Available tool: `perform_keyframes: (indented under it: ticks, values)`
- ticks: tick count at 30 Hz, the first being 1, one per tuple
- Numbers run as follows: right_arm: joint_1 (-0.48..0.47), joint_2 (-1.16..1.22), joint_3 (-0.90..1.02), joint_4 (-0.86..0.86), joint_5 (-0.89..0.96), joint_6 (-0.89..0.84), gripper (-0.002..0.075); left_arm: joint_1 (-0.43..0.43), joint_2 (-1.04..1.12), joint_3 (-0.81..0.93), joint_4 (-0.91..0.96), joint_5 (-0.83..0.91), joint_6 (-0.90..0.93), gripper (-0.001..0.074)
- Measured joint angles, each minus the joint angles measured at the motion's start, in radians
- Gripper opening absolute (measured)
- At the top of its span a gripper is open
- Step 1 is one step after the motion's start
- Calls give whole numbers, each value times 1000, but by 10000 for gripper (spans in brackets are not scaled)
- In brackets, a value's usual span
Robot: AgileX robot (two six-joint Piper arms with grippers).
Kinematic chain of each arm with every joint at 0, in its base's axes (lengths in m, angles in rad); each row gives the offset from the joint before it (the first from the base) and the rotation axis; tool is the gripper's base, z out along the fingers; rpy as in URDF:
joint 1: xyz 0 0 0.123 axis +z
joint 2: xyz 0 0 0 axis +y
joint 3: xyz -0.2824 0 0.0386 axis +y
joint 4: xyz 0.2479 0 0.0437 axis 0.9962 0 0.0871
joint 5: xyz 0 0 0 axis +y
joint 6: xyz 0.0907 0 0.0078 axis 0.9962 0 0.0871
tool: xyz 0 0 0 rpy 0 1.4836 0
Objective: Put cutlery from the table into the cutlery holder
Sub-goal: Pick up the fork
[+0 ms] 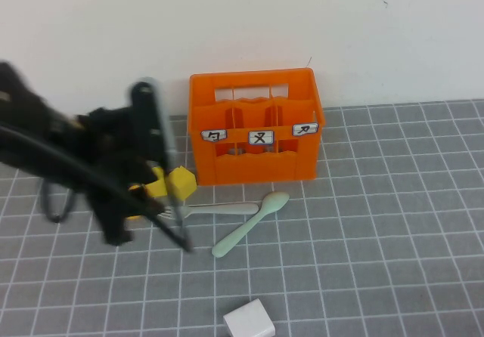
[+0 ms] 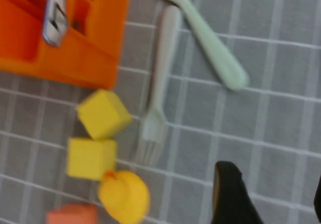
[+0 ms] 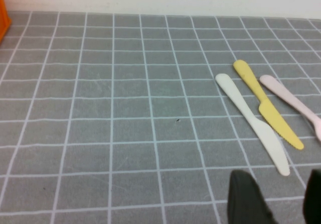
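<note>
The pale mint fork (image 1: pixel 219 209) and spoon (image 1: pixel 252 224) lie on the grey gridded table (image 1: pixel 378 224) just in front of the orange crate holder (image 1: pixel 253 125). My left gripper (image 1: pixel 180 227) hovers over the fork's tine end, blurred. In the left wrist view the fork (image 2: pixel 158 83) and spoon (image 2: pixel 208 35) lie beside the crate (image 2: pixel 70 43), and the left gripper (image 2: pixel 273 199) is open and empty a little short of the tines. My right gripper (image 3: pixel 281 201) is open and empty over bare table, out of the high view.
Two yellow cubes (image 2: pixel 103 113), a yellow rounded toy (image 2: pixel 125 196) and a small orange cube (image 2: pixel 72 216) sit next to the fork's tines. A white box (image 1: pixel 248 320) lies at the front. White (image 3: pixel 253 123), yellow (image 3: pixel 268 106) and pink (image 3: pixel 293 103) knives lie near the right gripper.
</note>
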State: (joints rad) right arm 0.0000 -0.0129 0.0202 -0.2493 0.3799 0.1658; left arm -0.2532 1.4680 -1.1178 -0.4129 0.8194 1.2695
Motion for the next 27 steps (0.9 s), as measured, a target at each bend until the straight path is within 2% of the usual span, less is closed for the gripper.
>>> perform_keyframes:
  ticks: [5, 12, 19, 27]
  values:
    - [0, 0, 0, 0, 0, 0, 256, -101, 81, -13, 136, -176, -209, 329]
    - [0, 0, 0, 0, 0, 0, 256, -120, 261, -130, 236, -118, -428, 333]
    - [0, 0, 0, 0, 0, 0, 256, -122, 432, -280, 261, -6, -417, 333]
    - [0, 0, 0, 0, 0, 0, 256, -122, 571, -375, 265, 3, -333, 333]
